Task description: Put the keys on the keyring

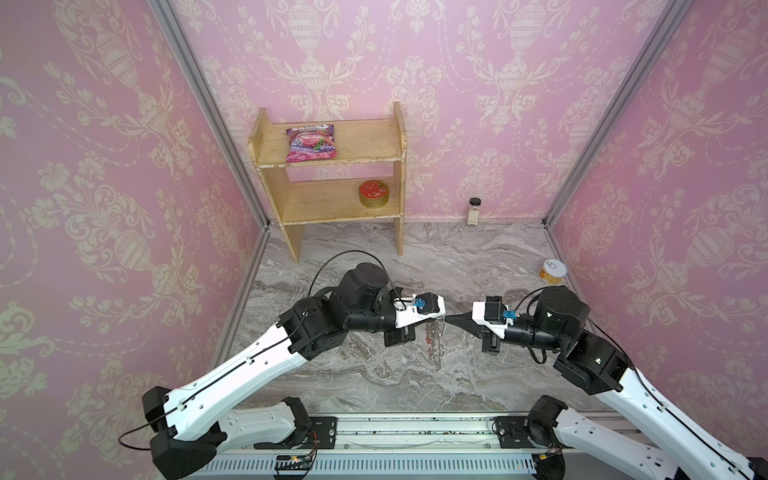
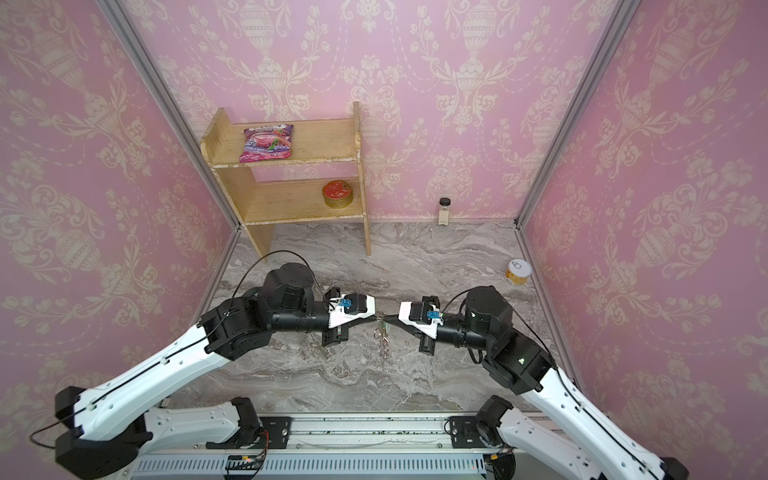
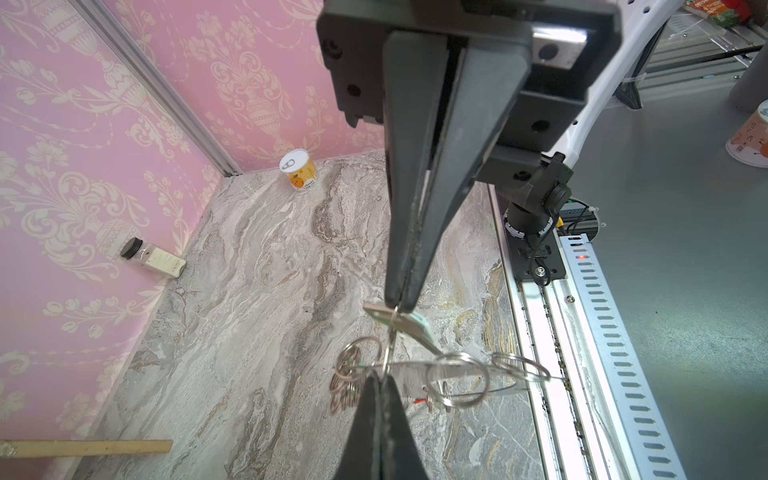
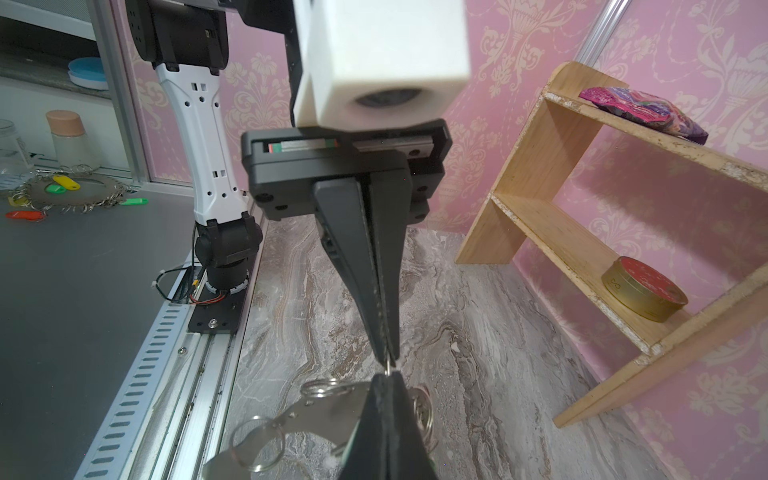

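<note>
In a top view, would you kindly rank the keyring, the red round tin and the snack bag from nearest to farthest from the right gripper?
1. keyring: hanging just below the right gripper.
2. red round tin: back left, lower board of the wooden shelf.
3. snack bag: back left, upper board, farthest.

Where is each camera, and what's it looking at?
Top views: high over the robot, looking down on table and shelf; left arm, right arm show.
Left wrist: on left arm, faces right tool, can; left tool shows.
Right wrist: on right arm, faces left tool, shelf; right tool shows.
Shared: wrist views both show the keyring.
</note>
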Available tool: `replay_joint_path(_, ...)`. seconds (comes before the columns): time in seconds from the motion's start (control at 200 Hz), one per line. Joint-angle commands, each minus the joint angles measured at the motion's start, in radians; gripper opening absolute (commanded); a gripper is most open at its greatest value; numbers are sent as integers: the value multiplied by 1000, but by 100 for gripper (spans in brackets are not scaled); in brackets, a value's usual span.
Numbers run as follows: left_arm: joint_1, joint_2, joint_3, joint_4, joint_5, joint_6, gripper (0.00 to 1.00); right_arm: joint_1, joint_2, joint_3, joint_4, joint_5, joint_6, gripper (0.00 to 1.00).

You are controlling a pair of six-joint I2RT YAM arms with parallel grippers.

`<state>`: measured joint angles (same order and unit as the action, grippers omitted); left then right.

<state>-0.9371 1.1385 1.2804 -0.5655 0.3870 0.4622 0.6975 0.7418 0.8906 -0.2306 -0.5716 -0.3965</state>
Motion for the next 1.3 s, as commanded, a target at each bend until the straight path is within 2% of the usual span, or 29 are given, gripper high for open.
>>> replay_joint_path(0.0,9,-29,7,22,12,-5,0,8,-15,16,13,-19,7,0)
replay_joint_path(1.296,8,-26,25,9,69,-19,0,10,38,38,39,-27,30,0)
